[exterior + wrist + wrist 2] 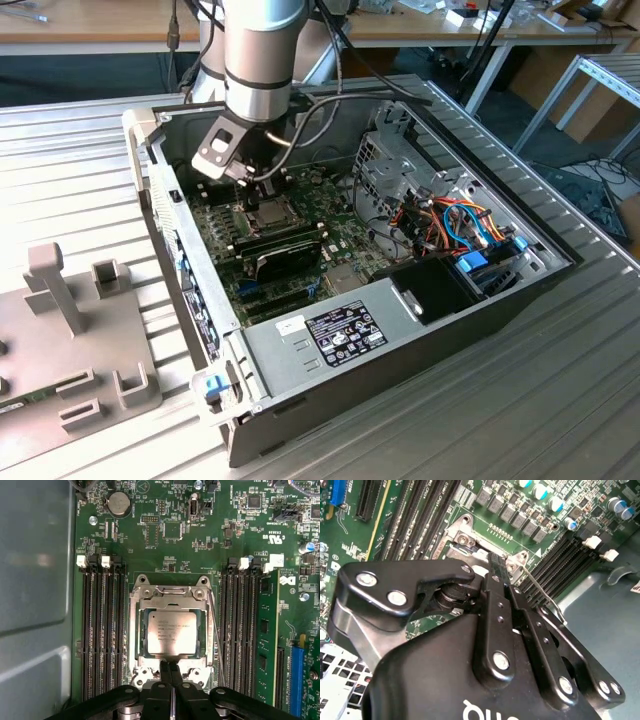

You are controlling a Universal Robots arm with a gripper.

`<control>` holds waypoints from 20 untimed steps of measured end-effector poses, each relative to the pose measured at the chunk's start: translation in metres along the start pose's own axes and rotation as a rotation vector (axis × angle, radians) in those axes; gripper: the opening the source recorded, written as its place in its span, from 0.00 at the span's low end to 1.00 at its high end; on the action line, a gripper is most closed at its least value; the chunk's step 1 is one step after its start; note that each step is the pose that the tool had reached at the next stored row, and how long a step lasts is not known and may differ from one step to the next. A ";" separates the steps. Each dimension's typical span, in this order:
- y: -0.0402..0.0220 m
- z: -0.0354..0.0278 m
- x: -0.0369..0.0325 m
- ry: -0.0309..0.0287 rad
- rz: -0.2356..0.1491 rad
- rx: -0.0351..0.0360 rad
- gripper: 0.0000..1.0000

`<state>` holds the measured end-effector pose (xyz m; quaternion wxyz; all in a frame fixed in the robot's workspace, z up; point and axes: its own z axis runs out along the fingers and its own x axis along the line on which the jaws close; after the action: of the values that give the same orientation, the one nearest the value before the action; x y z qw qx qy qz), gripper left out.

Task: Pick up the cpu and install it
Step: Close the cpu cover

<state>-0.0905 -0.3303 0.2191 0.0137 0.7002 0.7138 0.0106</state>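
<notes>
Cpu (171, 633) in socket (170, 594); case (420, 355) on ribbed metal table (80, 160); desks (100, 25) behind.

The cpu (171, 633) is dull silver-grey with faint dark print, inside a bright silver socket frame (170, 594) on a green motherboard (185, 545). The memory slots (102, 640) are black with white clips. The gripper (170, 666) is glossy black. The cables (455, 222) are orange and blue, and the table (80, 170) is grey and ribbed.

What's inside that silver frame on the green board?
The cpu lies flat inside the frame, with its grey top showing. Whatever is under the cpu is covered by it.
</notes>
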 end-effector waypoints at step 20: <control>-0.0003 0.0092 0.0001 0.0002 0.000 -0.0001 0.11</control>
<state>-0.0905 -0.3303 0.2099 0.0137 0.7002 0.7138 0.0107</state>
